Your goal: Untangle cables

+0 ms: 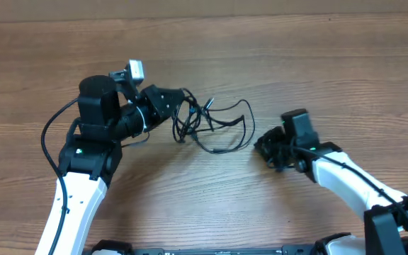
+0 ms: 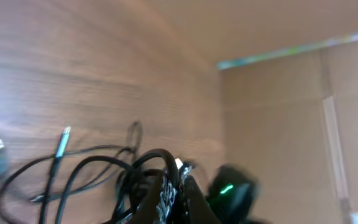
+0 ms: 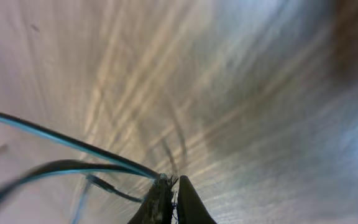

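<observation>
Cables (image 1: 192, 122): two, tangled together.

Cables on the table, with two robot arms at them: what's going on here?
Two robot arms are working at untangling thin black cables on a wooden table. The left gripper is shut on the knotted end of the cables. The right gripper is shut on a strand at the other side. Loose loops lie between them, with the tangle near the left gripper.
</observation>
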Controlling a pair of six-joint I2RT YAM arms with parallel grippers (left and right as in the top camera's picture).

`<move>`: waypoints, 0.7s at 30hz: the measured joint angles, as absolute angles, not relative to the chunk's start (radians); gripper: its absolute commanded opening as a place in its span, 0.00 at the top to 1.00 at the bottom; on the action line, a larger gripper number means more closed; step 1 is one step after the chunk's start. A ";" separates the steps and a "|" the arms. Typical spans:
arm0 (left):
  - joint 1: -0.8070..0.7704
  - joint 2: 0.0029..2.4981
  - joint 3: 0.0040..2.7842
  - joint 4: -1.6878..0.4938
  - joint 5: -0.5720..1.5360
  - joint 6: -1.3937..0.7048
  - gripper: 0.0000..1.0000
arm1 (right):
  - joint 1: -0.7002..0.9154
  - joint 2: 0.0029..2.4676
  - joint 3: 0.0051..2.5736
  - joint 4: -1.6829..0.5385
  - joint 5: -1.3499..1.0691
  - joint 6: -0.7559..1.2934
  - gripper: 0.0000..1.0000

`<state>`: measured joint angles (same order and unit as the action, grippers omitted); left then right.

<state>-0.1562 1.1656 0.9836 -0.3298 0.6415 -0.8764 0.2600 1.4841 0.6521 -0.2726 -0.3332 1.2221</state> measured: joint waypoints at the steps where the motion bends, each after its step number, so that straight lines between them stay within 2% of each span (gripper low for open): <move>1: -0.156 1.166 0.984 -0.360 0.632 -0.847 0.96 | 0.232 1.484 0.652 -0.273 -0.352 1.186 0.96; 5: -0.156 1.165 0.984 -0.443 0.591 -0.738 0.96 | 0.136 1.482 0.652 -0.275 -0.405 1.054 0.93; 6: -0.156 1.165 0.984 -0.469 0.580 -0.710 0.96 | 0.117 1.480 0.652 -0.275 -0.413 1.024 0.90; 8: -0.156 1.165 0.984 -0.502 0.562 -0.666 0.96 | 0.078 1.477 0.652 -0.281 -0.425 0.958 0.77; 9: -0.156 1.165 0.984 -0.512 0.553 -0.642 0.96 | 0.059 1.475 0.653 -0.290 -0.432 0.922 0.76; 14: -0.155 1.165 0.984 -0.523 0.533 -0.566 0.96 | -0.047 1.460 0.701 -0.487 -0.472 0.727 0.70; 18: -0.155 1.165 0.984 -0.492 0.534 -0.586 0.96 | -0.085 1.429 0.812 -0.653 -0.556 0.618 0.63; 21: -0.155 1.165 0.984 -0.430 0.533 -0.712 0.96 | -0.072 1.400 0.847 -0.681 -0.678 0.586 0.61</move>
